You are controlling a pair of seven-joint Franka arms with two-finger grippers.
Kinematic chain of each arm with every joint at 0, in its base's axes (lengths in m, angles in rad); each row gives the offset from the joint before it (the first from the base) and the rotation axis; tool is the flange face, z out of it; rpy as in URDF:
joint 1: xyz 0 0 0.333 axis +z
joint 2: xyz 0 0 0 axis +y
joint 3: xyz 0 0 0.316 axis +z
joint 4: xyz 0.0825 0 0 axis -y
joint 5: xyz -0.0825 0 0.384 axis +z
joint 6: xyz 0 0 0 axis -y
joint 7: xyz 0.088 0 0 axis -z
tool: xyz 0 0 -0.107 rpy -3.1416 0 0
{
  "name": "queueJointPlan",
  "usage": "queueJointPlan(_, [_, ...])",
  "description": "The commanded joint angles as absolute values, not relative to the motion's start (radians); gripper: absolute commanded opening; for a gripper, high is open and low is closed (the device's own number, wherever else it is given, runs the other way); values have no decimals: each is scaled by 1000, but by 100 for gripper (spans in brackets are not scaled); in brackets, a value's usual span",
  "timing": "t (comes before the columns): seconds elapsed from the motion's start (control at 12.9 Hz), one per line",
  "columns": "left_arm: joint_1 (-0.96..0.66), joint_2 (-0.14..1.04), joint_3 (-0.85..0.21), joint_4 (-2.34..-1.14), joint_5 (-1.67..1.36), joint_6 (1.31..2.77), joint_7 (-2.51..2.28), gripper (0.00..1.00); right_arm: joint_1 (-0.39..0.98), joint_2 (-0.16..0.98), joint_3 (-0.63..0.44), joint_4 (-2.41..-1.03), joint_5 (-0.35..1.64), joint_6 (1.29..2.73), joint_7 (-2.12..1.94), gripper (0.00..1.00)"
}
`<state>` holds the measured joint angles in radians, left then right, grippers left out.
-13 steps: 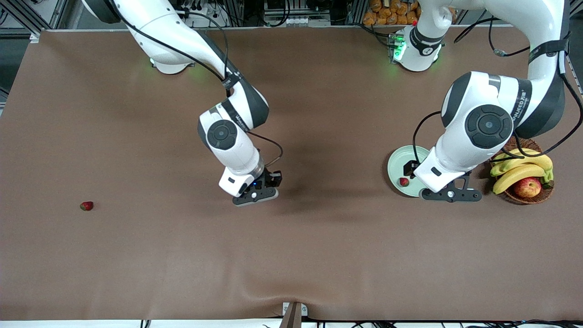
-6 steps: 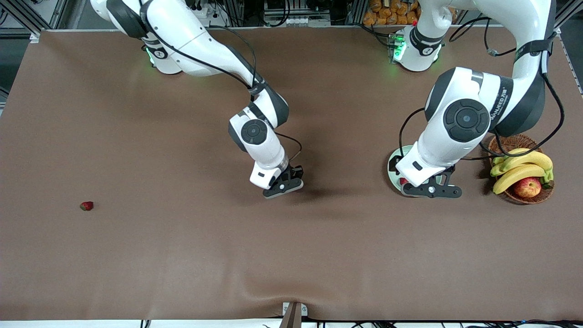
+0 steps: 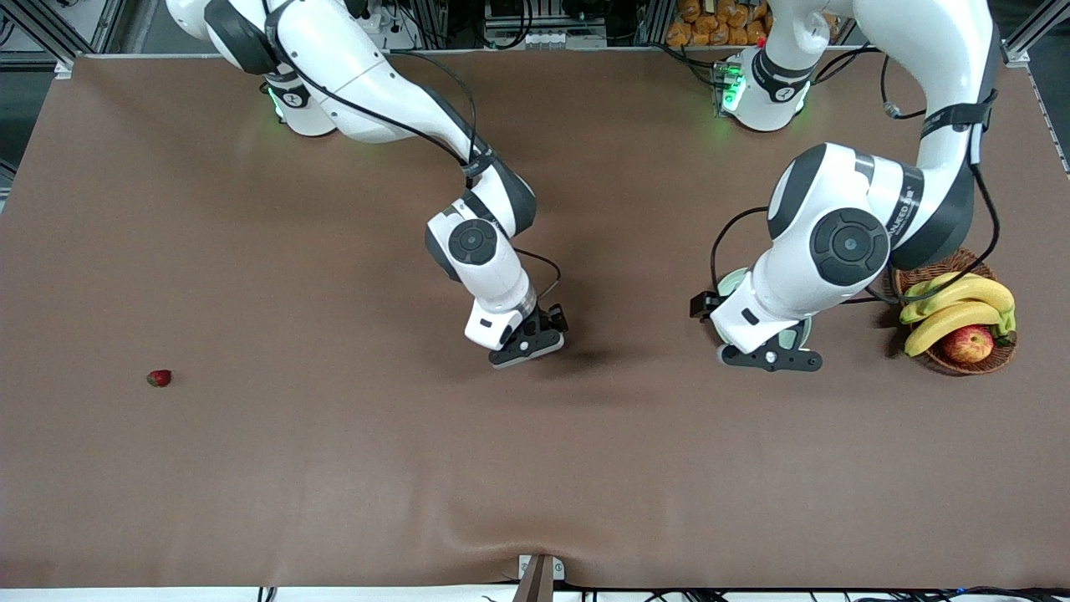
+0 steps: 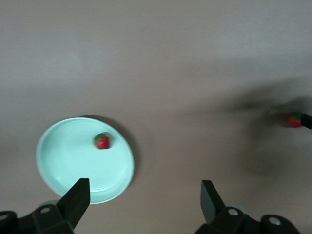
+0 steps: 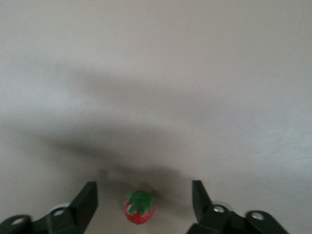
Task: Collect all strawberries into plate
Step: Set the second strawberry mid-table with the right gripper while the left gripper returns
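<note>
My right gripper [image 5: 144, 204] hangs spread around a strawberry [image 5: 139, 207] mid-table, my left gripper [image 4: 144, 200] wide and empty over the plate [image 4: 63, 170], so next I judge that berry needs carrying to the plate.

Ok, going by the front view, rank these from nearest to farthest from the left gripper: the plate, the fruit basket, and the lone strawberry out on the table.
From the left gripper:
1. The plate: right under it, mostly hidden by the arm.
2. The fruit basket: beside the plate, at the left arm's end of the table.
3. The lone strawberry: at the right arm's end of the table.
</note>
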<state>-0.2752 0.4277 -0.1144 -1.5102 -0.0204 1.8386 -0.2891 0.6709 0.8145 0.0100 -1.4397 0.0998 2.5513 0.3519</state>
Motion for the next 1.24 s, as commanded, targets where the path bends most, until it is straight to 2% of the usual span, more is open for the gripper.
queueJointPlan(0.0, [-325, 504, -114, -1454, -83, 1888, -404, 100, 570, 721, 18, -1454, 106, 2436, 356, 100])
queueJointPlan(0.31, [-481, 662, -106, -1361, -78, 2112, -681, 100, 321, 681, 15, -1460, 104, 2361, 333, 100])
queueJointPlan(0.54, [-580, 722, -91, -1356, -46, 2278, -709, 100, 131, 684, -9, -1471, 103, 2338, 291, 100])
queueJointPlan(0.85, [-690, 799, -23, -1358, 41, 2396, -710, 100, 5, 716, -141, -1468, 60, 2336, 285, 100])
queueJointPlan(1.16, [-744, 865, 0, -1358, 138, 2427, -712, 94, -147, 721, -153, -1471, 21, 2326, 298, 100])
